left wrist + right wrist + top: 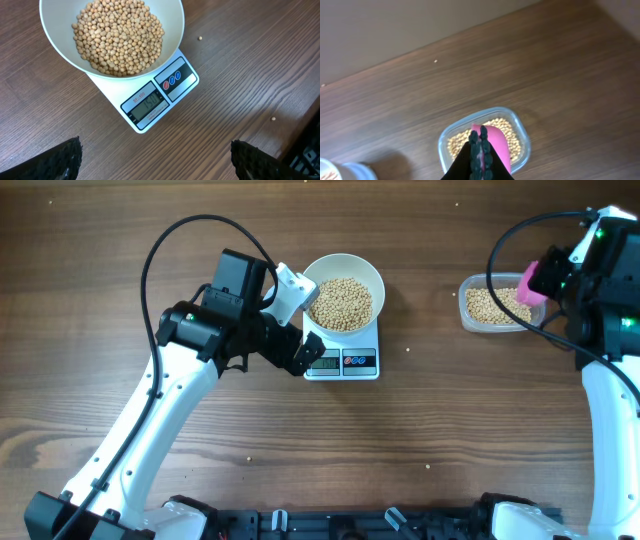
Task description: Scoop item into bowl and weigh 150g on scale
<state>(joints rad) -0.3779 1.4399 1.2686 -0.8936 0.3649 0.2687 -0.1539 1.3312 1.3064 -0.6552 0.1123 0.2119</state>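
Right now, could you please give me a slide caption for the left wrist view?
White bowl of beans sits on the scale, which reads 150, open left gripper hovering above.

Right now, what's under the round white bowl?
The small white square digital kitchen scale sits under the round white bowl. Its grey display and buttons stick out in front; the bowl hides the rest of its top.

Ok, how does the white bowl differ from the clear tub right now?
The bowl is round and opaque white; the tub is a clear rounded rectangle. The bowl sits on the scale; the tub sits straight on the table. The right gripper holds a pink scoop over the tub, not the bowl. Both hold tan beans.
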